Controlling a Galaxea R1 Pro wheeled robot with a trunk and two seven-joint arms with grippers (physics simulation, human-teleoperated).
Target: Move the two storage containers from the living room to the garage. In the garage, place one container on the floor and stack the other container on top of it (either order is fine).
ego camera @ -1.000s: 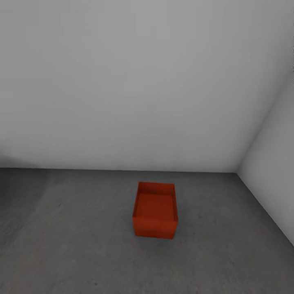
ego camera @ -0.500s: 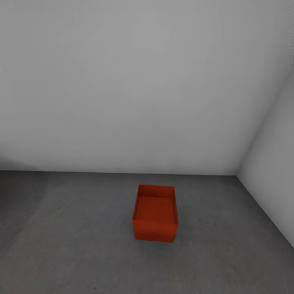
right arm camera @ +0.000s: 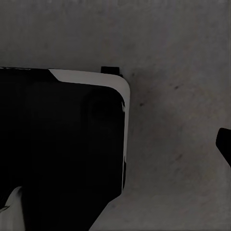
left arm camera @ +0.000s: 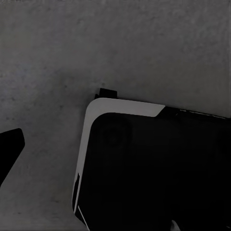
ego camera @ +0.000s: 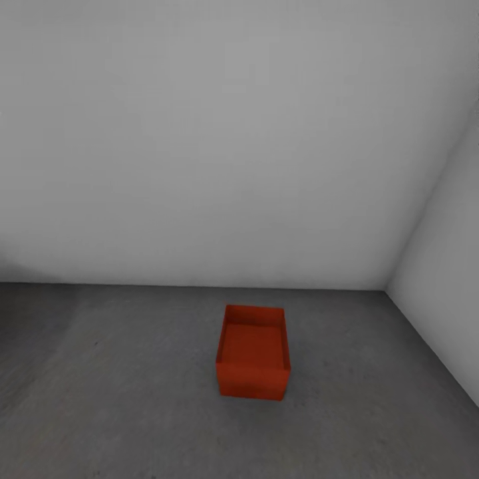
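Sitting alone on the floor [ego camera: 133,412], one storage container [ego camera: 253,352] near two walls; claw states indiscernible.

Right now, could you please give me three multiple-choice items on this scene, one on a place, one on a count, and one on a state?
1. Where does the red bin rest?
A. on the grey concrete floor
B. on a wooden shelf
C. on a blue sofa

2. How many red bins show in the head view?
A. three
B. two
C. one

3. What is inside the bin?
A. folded cloths
B. nothing
C. a second bin

Answers:
1. A, as its base sits on the grey floor, near the corner of the light walls.
2. C, as a single red bin stands there.
3. B, as its bare red bottom shows through the open top.
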